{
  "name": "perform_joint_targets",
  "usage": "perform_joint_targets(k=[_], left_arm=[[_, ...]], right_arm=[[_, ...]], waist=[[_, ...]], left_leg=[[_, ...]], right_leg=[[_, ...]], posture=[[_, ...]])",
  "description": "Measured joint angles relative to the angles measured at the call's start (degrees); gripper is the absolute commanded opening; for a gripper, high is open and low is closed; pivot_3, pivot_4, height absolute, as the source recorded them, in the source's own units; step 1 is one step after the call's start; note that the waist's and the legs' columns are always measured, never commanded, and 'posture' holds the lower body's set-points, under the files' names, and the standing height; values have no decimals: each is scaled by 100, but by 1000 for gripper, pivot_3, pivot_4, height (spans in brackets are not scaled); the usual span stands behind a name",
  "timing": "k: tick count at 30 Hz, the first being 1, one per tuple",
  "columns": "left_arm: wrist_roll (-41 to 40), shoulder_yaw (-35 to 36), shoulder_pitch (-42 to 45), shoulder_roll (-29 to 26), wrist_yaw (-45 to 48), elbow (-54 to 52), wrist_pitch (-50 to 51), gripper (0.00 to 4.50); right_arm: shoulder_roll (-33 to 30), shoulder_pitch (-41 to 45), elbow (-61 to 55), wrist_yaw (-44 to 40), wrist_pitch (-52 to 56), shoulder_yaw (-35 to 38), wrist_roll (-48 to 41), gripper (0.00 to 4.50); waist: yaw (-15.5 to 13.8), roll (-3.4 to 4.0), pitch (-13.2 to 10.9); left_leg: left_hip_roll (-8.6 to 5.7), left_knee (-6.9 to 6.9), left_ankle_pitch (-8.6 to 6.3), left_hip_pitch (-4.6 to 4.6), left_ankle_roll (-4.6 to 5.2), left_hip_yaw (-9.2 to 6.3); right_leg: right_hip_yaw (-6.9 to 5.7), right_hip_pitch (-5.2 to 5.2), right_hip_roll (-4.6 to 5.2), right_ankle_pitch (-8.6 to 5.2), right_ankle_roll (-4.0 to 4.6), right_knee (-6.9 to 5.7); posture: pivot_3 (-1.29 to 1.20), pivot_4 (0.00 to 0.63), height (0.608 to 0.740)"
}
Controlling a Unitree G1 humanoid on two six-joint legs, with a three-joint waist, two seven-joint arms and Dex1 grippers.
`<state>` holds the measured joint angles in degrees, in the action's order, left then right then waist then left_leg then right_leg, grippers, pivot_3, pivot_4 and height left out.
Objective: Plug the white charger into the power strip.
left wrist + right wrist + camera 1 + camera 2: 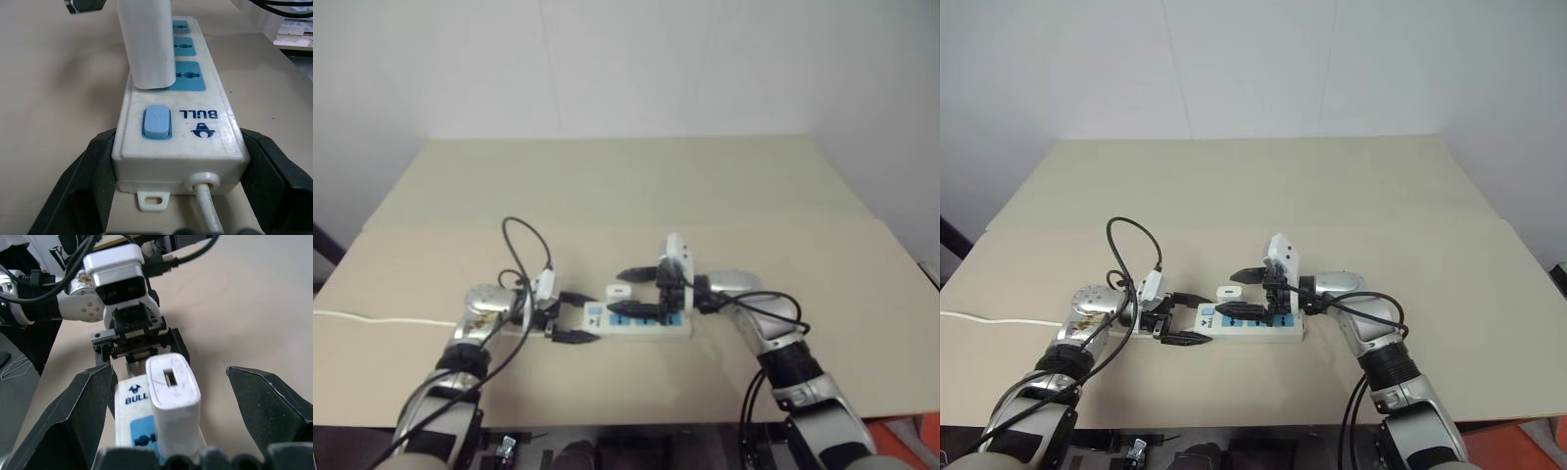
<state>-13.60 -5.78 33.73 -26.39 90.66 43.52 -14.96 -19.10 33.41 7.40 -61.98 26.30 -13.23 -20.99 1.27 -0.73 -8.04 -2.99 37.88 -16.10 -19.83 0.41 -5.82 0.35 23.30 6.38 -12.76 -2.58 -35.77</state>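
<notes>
The power strip (651, 323) lies on the tan table, a white bar with blue sockets. My left gripper (570, 315) is shut on its switch end, one black finger (83, 186) on each side. The white charger (146, 44) stands upright on the socket nearest the blue switch (156, 122), its base against the strip's face and its prongs hidden. My right gripper (168, 372) is open around the charger (173, 387), with a clear gap between each finger and the charger's sides.
The strip's thin white cord (372, 319) runs off the table's left edge. Black cables (524, 245) loop above my left wrist. The tan table (626, 186) stretches wide behind and to both sides of the strip.
</notes>
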Motion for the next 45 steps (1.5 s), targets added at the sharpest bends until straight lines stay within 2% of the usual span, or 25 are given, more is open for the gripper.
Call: perform_joint_targets(k=[8, 23, 45], left_arm=[[0, 4, -4, -7, 10, -1, 0, 3373], [1, 8, -5, -34, 21, 3, 0, 3373], [21, 18, -45, -85, 3, 19, 5, 3373]], right_arm=[[0, -5, 4, -39, -58, -32, 74, 1155], [175, -139, 608, -559, -1757, -24, 398, 1123], [304, 7, 1226, -643, -2470, -206, 678, 1123]], waist=[[1, 0, 0], [19, 0, 0], [96, 0, 1]], left_leg=[[0, 0, 0, 0, 0, 0], [1, 0, 0, 2, 0, 1], [1, -2, 0, 50, 0, 11]], right_leg=[[0, 0, 0, 0, 0, 0], [1, 0, -1, 0, 0, 0], [18, -27, -3, -1, -1, 3]], posture=[[0, 150, 740], [0, 150, 740], [0, 150, 740]])
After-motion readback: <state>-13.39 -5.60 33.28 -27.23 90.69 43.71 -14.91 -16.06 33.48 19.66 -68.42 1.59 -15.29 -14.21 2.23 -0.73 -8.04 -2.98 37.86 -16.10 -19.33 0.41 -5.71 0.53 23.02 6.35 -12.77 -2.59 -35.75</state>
